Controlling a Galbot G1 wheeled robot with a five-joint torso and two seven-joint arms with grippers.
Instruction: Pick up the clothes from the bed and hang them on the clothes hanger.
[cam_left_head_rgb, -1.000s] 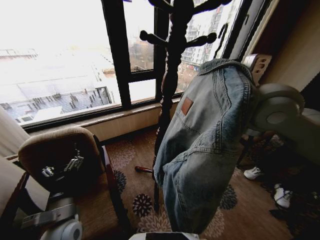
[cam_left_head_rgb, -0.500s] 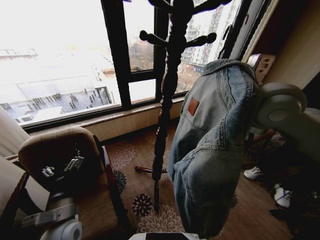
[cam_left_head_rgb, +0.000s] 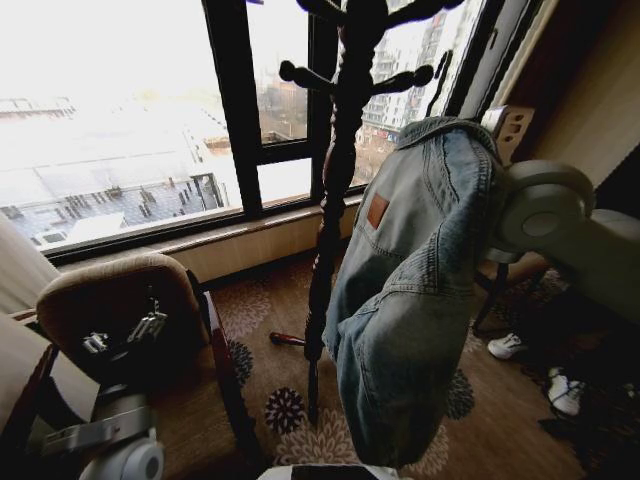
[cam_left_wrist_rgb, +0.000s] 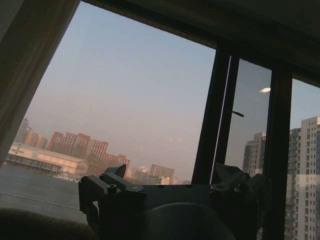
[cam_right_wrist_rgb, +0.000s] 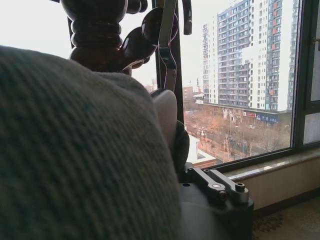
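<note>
Denim jacket (cam_left_head_rgb: 415, 290): I see it raised off the floor, on a hanger held by my right gripper, hanging at about 4 o'clock from the stand's column; an orange-red label (cam_left_head_rgb: 377, 210) faces me.
Right gripper: hidden under the denim in the head view; it is clenched on the hanger. In the right wrist view, grey-blue cloth (cam_right_wrist_rgb: 75, 150) covers most of the near field.
Coat stand (cam_left_head_rgb: 335, 190): dark turned wood, upright before the window (cam_left_head_rgb: 150, 120), pegs at 12 o'clock above the jacket.
Left gripper (cam_left_wrist_rgb: 172, 192): parked low at 8 o'clock over the armchair (cam_left_head_rgb: 120, 310); fingers spread apart, grasping nothing.
Floor: patterned carpet (cam_left_head_rgb: 290, 410); white shoes (cam_left_head_rgb: 565, 392) at 4 o'clock.
</note>
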